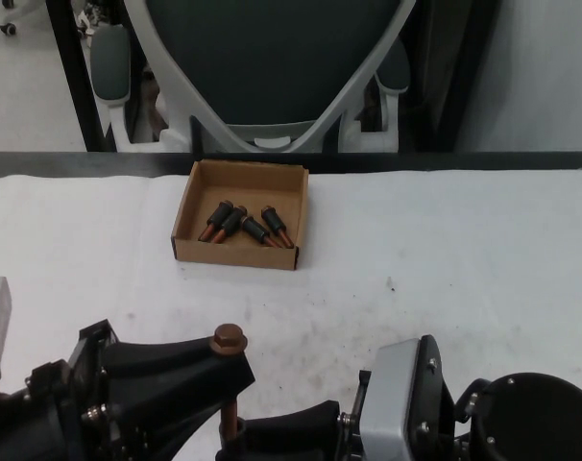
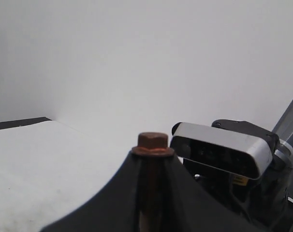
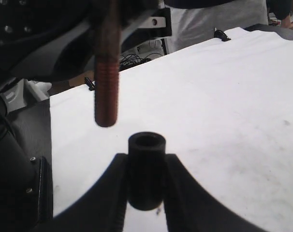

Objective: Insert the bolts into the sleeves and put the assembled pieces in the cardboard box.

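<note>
My left gripper [image 1: 226, 379] is shut on a copper bolt [image 1: 230, 384], held upright with its hex head [image 2: 152, 141] on top, at the near edge of the bench. The bolt's threaded tip [image 3: 107, 104] hangs just above and slightly to one side of a black sleeve [image 3: 146, 169]. My right gripper [image 3: 146, 181] is shut on that sleeve, whose open bore faces up. Several assembled bolt-and-sleeve pieces [image 1: 245, 226] lie in the cardboard box [image 1: 296, 206] at the back of the bench.
A white cloth [image 1: 445, 259] covers the bench between the arms and the box. A grey office chair [image 1: 262, 67] stands beyond the bench's dark far edge. The right arm's wrist camera [image 2: 219, 150] sits close beside the bolt.
</note>
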You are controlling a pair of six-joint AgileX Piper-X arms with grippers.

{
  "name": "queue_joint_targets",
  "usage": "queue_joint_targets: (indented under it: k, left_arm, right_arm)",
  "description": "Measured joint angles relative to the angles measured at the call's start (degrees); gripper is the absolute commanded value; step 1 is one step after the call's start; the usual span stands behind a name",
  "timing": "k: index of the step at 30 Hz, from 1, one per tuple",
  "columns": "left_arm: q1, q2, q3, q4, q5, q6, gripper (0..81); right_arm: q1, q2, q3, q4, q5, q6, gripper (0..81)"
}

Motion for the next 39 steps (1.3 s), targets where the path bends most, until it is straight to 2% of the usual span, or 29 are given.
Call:
queue_joint_targets:
  k: [20, 39]
  left_arm:
    - [0.0, 0.0, 0.0, 4.0, 1.3, 5.6, 0.8]
    - [0.0, 0.0, 0.0, 0.0, -0.5, 6.1, 0.8]
  right_arm:
    - [0.0, 0.0, 0.0, -1.7, 0.1, 0.0, 0.2]
    - [0.0, 0.0, 0.0, -1.7, -0.9, 0.8, 0.2]
